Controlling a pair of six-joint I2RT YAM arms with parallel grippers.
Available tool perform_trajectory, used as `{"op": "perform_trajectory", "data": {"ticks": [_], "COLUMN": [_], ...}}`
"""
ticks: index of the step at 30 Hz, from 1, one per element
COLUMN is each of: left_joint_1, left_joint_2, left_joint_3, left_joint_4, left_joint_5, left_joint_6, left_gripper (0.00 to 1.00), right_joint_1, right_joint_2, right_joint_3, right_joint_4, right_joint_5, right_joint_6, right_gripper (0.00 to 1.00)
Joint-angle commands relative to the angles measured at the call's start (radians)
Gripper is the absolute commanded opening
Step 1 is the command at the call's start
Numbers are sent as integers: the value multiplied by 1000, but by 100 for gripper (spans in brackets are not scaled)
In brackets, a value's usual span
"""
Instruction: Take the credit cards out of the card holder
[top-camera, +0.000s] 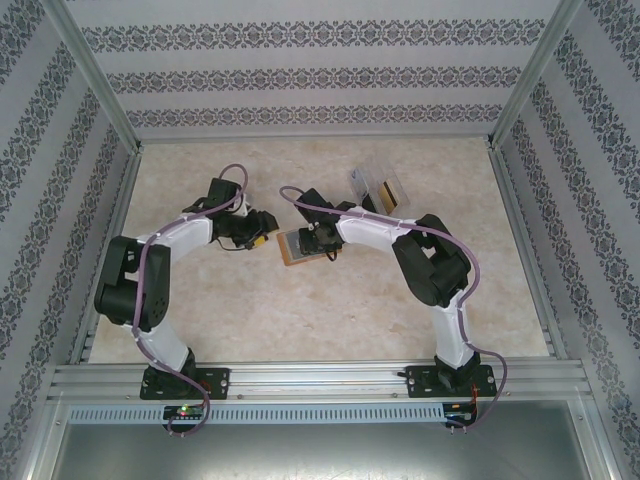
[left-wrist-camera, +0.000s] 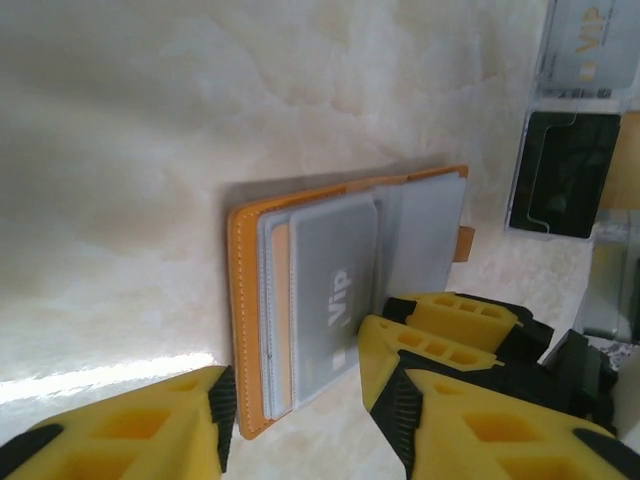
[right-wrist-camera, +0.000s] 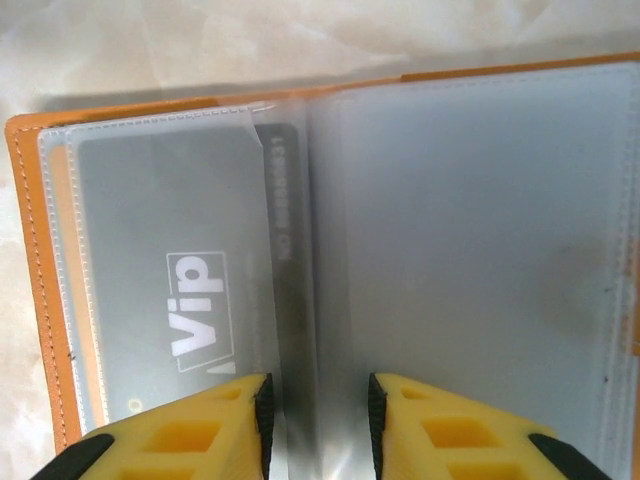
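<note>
Closest to the lens, at 6 o'clock of the right wrist view: yellow fingers (right-wrist-camera: 190, 430) of the right gripper (right-wrist-camera: 320, 400), standing a little apart, astride the edge of a clear sleeve (right-wrist-camera: 292, 300); cannot tell if touching it. Just behind, lying open and flat, the card holder (right-wrist-camera: 28, 250), orange rim at 9 o'clock. Inside the sleeve toward 8 o'clock, a grey credit card (right-wrist-camera: 150, 230) marked "Vip". At its 3 o'clock side, the same card's dark end (right-wrist-camera: 285, 190) peeking out with printed digits.

From the left wrist view: left gripper (left-wrist-camera: 300, 400) at 6 o'clock, spread, with the holder beyond its fingers. At 2 o'clock, well apart, a black card (left-wrist-camera: 565, 170).

From above: holder near the centre of the marble table (top-camera: 300, 330), right gripper over it, left gripper just to its left. Toward 1 o'clock, a clear plastic box (top-camera: 366, 180) with a yellow-gold card (top-camera: 392, 192).
</note>
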Motion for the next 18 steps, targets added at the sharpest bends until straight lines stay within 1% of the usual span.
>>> {"op": "perform_trajectory", "data": {"ticks": [1, 5, 12, 18], "left_joint_1": [-29, -50, -53, -53], "left_joint_2": [38, 77, 152, 190], "left_joint_3": [31, 45, 79, 96], "left_joint_4": [59, 71, 78, 54], "left_joint_5": [41, 46, 88, 75], "left_joint_6": [-20, -20, -7, 7], "left_gripper": [41, 38, 37, 38], "right_joint_1": [-16, -23, -24, -28], "right_joint_2": [25, 22, 20, 16], "right_joint_3": [-35, -44, -56, -65], "right_joint_4": [0, 8, 20, 29], "right_joint_5": [-20, -40, -49, -65], "right_joint_6": [28, 30, 38, 43], "right_gripper": [32, 30, 30, 30]}}
